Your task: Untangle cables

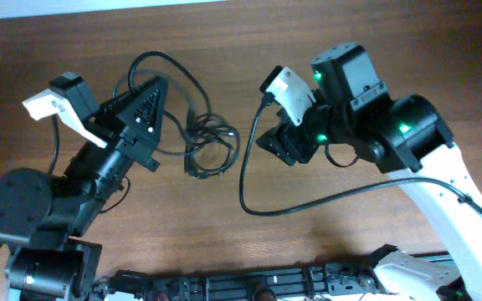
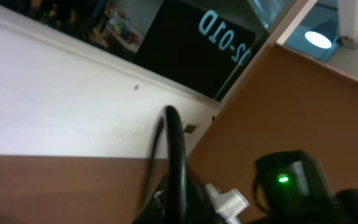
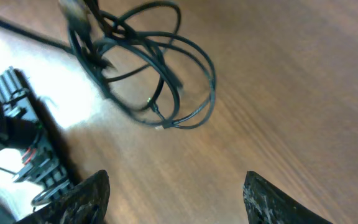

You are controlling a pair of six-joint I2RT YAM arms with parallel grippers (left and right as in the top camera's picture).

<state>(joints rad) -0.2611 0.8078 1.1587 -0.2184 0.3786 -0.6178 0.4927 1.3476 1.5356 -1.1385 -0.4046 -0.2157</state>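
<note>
Right wrist view: right fingers [image 3: 89,196] spread wide at bottom edge, nothing between them. Wooden worktop [image 3: 278,93] just ahead. Farther ahead, left of fingers, cables [image 3: 157,74] hang in loose overlapping loops above worktop, small plug end showing. Overhead: cables hang between both arms, nearer left fingers [image 1: 145,117], one loop passing beside them. Left fingers' opening: cannot tell.

Cables [image 1: 208,143] in the air [image 1: 224,46], between left claw [image 1: 152,125] and right claw [image 1: 284,144], seemingly nearer the left.
</note>
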